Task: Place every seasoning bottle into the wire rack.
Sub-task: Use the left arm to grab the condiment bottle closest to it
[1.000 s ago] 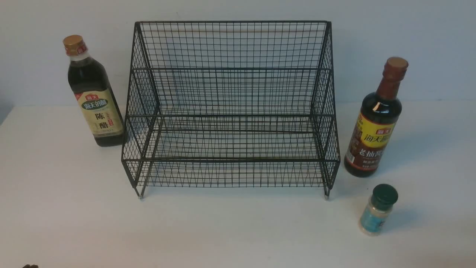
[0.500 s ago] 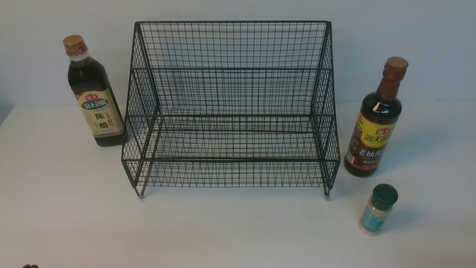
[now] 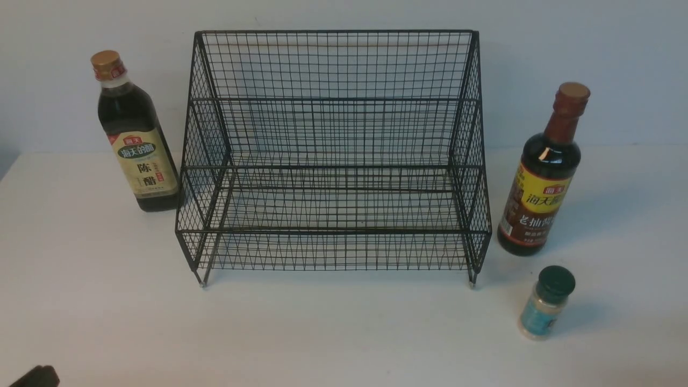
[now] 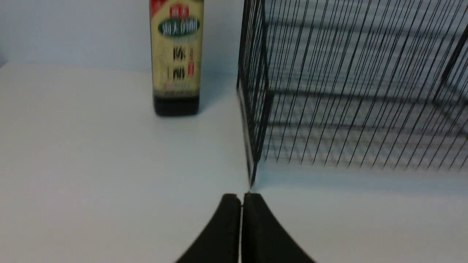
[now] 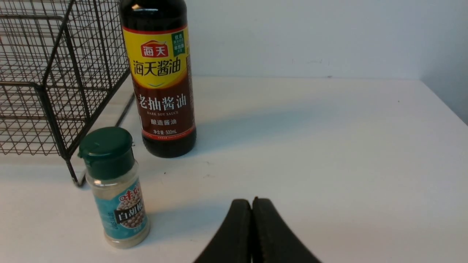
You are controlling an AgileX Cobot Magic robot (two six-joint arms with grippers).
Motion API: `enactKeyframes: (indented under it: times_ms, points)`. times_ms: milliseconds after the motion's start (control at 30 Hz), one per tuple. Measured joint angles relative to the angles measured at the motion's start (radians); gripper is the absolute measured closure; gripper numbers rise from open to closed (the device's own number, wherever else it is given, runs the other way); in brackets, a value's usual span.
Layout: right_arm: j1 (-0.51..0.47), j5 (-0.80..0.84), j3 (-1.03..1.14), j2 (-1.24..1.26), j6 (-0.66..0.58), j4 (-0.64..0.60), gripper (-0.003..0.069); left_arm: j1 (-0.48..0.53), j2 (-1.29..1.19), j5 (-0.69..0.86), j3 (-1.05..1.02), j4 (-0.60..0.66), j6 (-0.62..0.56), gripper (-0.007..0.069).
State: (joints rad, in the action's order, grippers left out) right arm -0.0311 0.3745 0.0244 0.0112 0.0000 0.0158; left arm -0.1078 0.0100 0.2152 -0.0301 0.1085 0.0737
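Observation:
The black wire rack (image 3: 333,156) stands in the middle of the white table with both tiers bare. The dark vinegar bottle with a gold cap (image 3: 137,134) stands upright at the rack's left side. At the rack's right stands the brown-necked bottle with a yellow-brown label (image 3: 543,177), and the small green-capped shaker (image 3: 545,303) is just in front of it. My left gripper (image 4: 241,197) is shut and holds nothing, short of the rack's front left foot (image 4: 251,179), with the vinegar bottle (image 4: 176,62) farther off. My right gripper (image 5: 251,201) is shut and holds nothing, near the shaker (image 5: 117,186) and the soy bottle (image 5: 161,80).
A pale wall rises right behind the rack and bottles. The table's right edge (image 5: 446,106) shows in the right wrist view. A dark bit of my left arm (image 3: 35,376) pokes in at the front view's bottom left corner.
More of the left arm's dark tip has come into the front view's bottom left corner. The bottles and rack have not moved.

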Motion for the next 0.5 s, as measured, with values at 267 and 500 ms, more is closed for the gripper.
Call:
enactKeyframes:
  times_ms: [267,500]
  points:
    - [0.0,0.0,0.0,0.0,0.0,0.0,0.0672,0.0,-0.029,-0.655,0.0,0.055,-0.011,0.0629]
    - [0.0,0.0,0.0,0.0,0.0,-0.001,0.0672,0.0,-0.387,-0.795,0.151,0.104,-0.123,0.0629]
